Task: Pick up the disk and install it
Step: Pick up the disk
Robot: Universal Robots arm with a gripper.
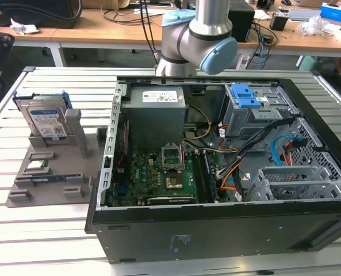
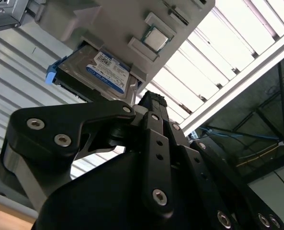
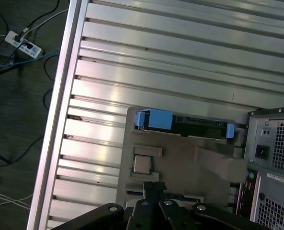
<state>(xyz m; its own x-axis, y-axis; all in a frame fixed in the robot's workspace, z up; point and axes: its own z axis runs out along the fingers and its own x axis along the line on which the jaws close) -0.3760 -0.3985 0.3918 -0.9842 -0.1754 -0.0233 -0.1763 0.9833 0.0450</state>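
The disk (image 1: 45,121) is a silver hard drive with a blue-and-white label and a blue frame. It stands upright in a slot of the grey holder (image 1: 49,172) at the exterior view's left. Both wrist views look down on the disk (image 2: 106,72) (image 3: 185,125) from above, still seated in the holder (image 3: 180,158). My gripper (image 3: 154,184) (image 2: 151,98) hovers well above the holder, apart from the disk, its black fingers closed together on nothing. In the exterior view the arm (image 1: 199,40) rises behind the computer case.
The open computer case (image 1: 216,230) lies on the slatted metal table (image 1: 49,247), with a grey drive cage and blue latch (image 1: 245,98) at its back right. The holder also carries a square chip (image 3: 142,164) and a thin green memory stick (image 1: 46,179). Cables lie on the floor (image 3: 17,38).
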